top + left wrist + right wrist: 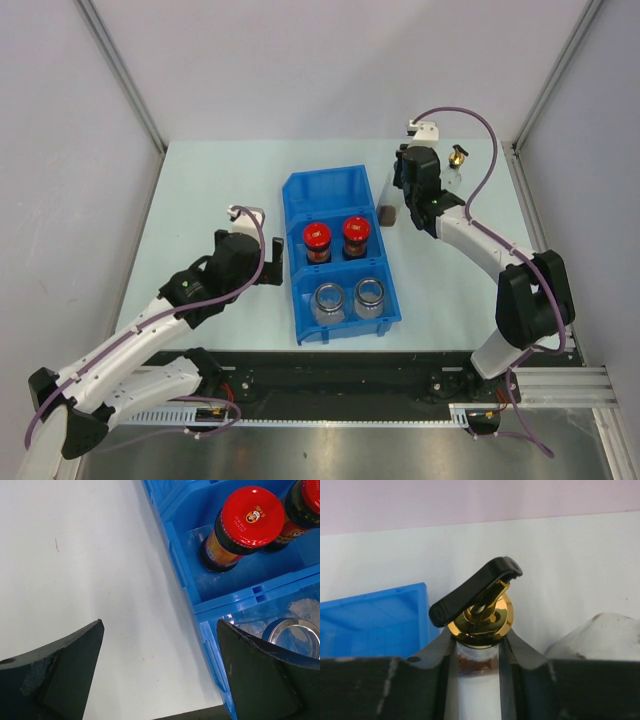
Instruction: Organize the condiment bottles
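The right gripper (479, 652) is closed tight on the neck of a tall clear gold-spouted bottle (481, 625). Its fingers (439, 652) press in from both sides just under the gold collar, and brown residue shows on the glass between them. The spout's black lever cap (475, 592) sticks up at a slant above the collar. In the right wrist view the bottle's body is hidden below the fingers, so whether it stands on the table or hangs off it cannot be told. A corner of the blue three-compartment bin (375, 620) lies to the left of the spout in that view.

From above, the bin sits mid-table (200, 200) between the two arms. Its far compartment holds nothing. Its middle compartment holds two red-lidded brown jars (317, 240), upright and side by side. Its near compartment holds two silver-rimmed clear jars (327, 300), also side by side. A second gold-spouted bottle (458, 160) stands on the table towards the far right corner, outside the bin and near the right arm's wrist.

The left gripper (160, 630) is spread wide and holds nothing. It hovers over bare table just left of the bin, with its right finger (265, 675) overlapping the bin's left wall beside the near compartment.
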Controlling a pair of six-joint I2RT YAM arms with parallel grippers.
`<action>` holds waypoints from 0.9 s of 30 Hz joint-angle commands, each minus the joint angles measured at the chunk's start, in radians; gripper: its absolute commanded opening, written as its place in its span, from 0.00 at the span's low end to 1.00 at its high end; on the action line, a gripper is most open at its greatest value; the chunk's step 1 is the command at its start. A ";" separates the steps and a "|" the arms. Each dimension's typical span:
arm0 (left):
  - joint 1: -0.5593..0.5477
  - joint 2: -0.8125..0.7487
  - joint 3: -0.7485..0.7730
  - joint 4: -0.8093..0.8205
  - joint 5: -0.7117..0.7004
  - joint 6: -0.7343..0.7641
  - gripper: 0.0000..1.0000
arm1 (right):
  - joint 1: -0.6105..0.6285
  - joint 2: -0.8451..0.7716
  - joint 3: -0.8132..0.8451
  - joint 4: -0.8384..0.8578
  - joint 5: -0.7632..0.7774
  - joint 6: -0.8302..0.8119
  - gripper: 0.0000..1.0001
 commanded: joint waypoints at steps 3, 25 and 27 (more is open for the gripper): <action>0.000 -0.008 -0.008 0.023 -0.006 -0.011 1.00 | 0.003 -0.011 0.038 0.070 0.029 0.006 0.00; 0.000 -0.037 -0.009 0.021 -0.012 -0.016 1.00 | 0.071 -0.188 0.126 0.130 0.087 -0.126 0.00; 0.000 -0.042 -0.009 0.021 -0.014 -0.017 1.00 | 0.086 -0.192 0.147 0.135 0.088 -0.139 0.00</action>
